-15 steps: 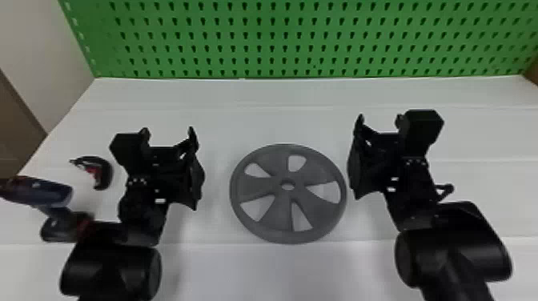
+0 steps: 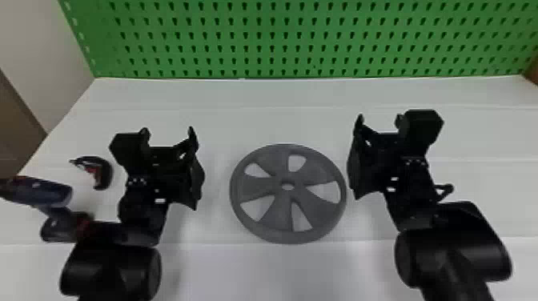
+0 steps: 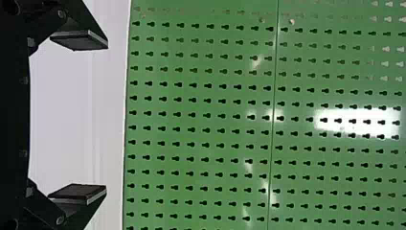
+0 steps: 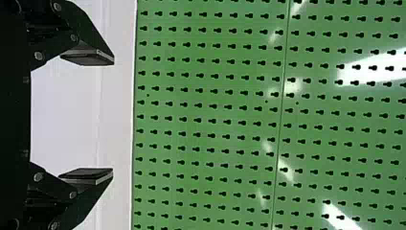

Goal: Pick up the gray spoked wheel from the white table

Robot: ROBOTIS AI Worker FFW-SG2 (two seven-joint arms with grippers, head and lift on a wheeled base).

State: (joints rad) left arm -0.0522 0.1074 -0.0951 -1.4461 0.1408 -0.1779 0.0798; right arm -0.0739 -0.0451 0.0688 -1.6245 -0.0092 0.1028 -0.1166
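The wheel (image 2: 256, 188) lies mid-table, tools to its left

The wheel lies flat on the table (image 2: 280, 116), between the left gripper (image 2: 168, 134) and the right gripper (image 2: 379, 120). In the head view, the right gripper is just beside the wheel's right rim, while a wider gap separates the left gripper from its left rim. At the table's left side lies a drill (image 2: 44, 193), its base beside the left arm. A hand tool (image 2: 105, 172) lies on the table between the drill and the left gripper, slightly farther back than the drill. A pegboard (image 2: 280, 28) stands upright behind the table, along its far edge, beyond the wheel and both grippers.
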